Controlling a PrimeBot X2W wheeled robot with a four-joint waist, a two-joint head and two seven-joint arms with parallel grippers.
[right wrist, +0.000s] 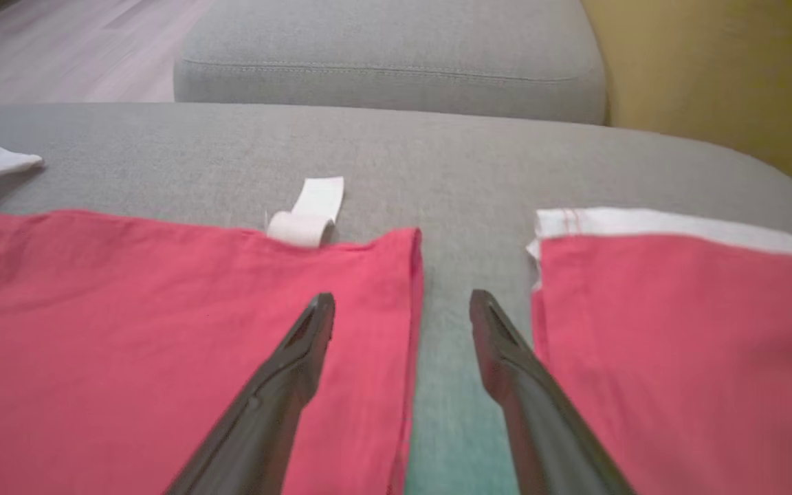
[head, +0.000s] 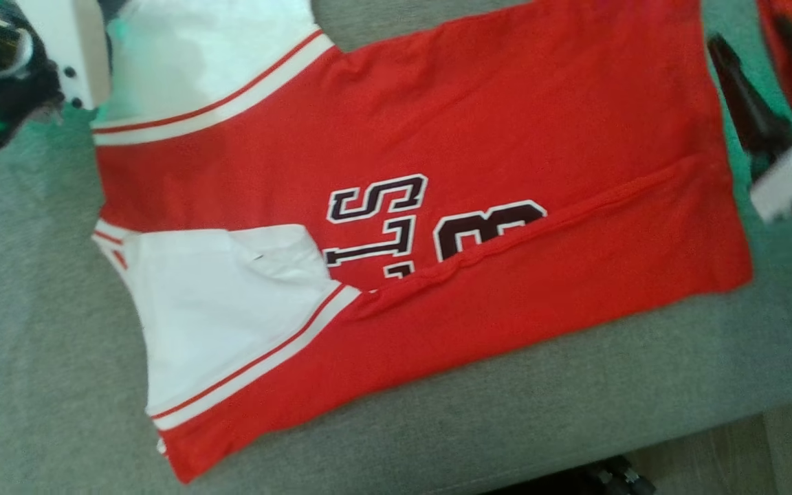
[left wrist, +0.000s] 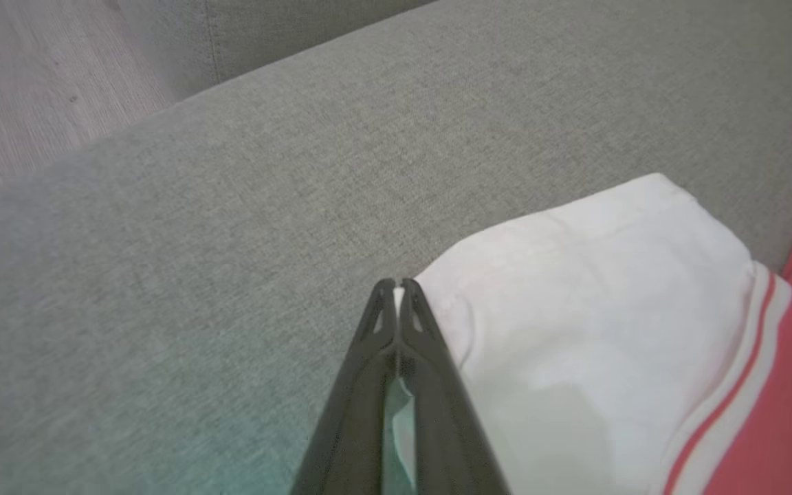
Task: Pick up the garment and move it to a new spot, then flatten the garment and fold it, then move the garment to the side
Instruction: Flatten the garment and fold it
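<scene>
My left end effector [left wrist: 397,289] is clenched. Its two dark fingers are pressed together on the edge of the white sleeve [left wrist: 575,309] of the jersey [head: 506,137], and a sliver of white cloth shows between the tips.

My right end effector [right wrist: 403,302] is released, fingers wide apart. One finger is over the jersey's red hem end, the other over bare cushion, and the hem edge runs between them. Just beyond that hem a small white tag [right wrist: 306,213] sticks out, curled.

The jersey lies spread on the grey sofa cushion [head: 437,426]. It is thin red cloth with white sleeves trimmed in red and white stripes, and dark lettering outlined in white. One long side is folded over the body, and its edge covers part of the lettering.

A second red garment [right wrist: 678,330] with a white band lies beside the hem, a strip of cushion between them. The cushion is coarse woven fabric. Further off are a pale wooden floor [left wrist: 25,69] and a yellow wall [right wrist: 712,69].
</scene>
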